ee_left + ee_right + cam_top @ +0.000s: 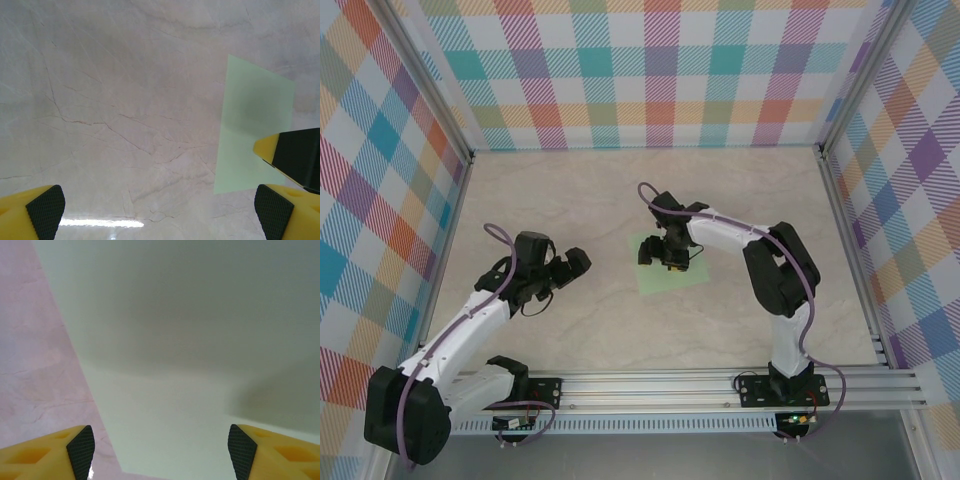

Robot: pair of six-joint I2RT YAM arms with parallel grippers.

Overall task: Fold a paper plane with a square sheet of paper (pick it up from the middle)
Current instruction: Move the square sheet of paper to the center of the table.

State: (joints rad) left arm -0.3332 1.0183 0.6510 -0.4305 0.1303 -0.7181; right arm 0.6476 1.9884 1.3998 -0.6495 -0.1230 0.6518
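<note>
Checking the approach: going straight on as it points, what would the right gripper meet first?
Probably the thin pale mint-green square sheet of paper, flat on the table beneath the open right gripper.

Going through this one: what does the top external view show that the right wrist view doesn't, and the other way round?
Top external: the left gripper, open, off to the left of the square sheet of paper; the plaid walls; and most of the sheet's outline.
Right wrist: a close look at the sheet's plain, unmarked surface, shadowed, spanning the gap between the spread yellow fingers.
Both: the sheet lying on the marble table with the right gripper open over it.
</note>
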